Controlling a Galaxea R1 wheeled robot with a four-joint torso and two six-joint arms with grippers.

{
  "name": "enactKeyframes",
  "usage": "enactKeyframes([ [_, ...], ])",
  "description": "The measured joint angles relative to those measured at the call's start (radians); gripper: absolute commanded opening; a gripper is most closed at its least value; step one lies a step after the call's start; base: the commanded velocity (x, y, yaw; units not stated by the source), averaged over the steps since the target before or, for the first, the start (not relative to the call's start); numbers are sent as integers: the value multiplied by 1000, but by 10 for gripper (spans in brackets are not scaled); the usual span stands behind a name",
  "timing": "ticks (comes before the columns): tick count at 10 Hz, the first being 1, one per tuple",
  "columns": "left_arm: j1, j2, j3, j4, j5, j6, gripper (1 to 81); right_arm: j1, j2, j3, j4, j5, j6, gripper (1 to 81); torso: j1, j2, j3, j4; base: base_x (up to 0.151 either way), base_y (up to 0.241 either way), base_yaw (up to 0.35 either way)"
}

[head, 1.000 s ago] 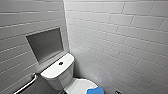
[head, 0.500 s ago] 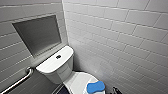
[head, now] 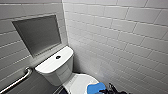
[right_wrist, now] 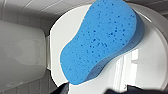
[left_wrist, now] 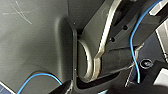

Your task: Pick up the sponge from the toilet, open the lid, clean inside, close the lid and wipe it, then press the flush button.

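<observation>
Tho askew, sponge (right_wrist: 102, 41) lengthwise along lid (right_wrist: 71, 26).

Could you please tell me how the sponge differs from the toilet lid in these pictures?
The sponge is bright blue and porous; the lid is smooth white. The sponge is peanut-shaped and far smaller than the oval lid. Both have rounded outlines.

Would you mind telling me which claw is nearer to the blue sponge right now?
Right. The right claw is directly beside the sponge, above the lid. The left claw appears tucked against the robot's own dark body, judging by its wrist view, away from the toilet.
</observation>
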State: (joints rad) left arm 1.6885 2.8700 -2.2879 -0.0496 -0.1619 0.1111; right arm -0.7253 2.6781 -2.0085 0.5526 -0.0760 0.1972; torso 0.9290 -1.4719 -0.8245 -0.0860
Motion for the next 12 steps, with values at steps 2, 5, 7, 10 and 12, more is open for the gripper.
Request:
enactKeyframes([
  [2, 1, 0, 0, 0, 1, 0, 811, -3, 19, -43, 2, -1, 68, 811, 49, -79, 0, 0, 0, 0, 0],
  [5, 4, 3, 0, 0, 1, 0, 811, -5, 45, -42, 2, -3, 89, 811, 111, -183, -2, 0, 0, 0, 0],
  [7, 8, 3, -1, -2, 1, 0, 811, 0, 36, -36, 2, 1, 89, 811, 121, -200, -40, 0, 0, 0, 0],
  [10, 4, 3, -1, -3, -1, 0, 811, 27, 25, -1, 2, -4, 89, 811, 126, -205, -84, 0, 0, 0, 0],
  [12, 3, 11, -9, -3, 0, -1, 811, 79, -8, 35, 3, -1, 90, 811, 126, -205, -83, 0, 0, 0, 0],
])
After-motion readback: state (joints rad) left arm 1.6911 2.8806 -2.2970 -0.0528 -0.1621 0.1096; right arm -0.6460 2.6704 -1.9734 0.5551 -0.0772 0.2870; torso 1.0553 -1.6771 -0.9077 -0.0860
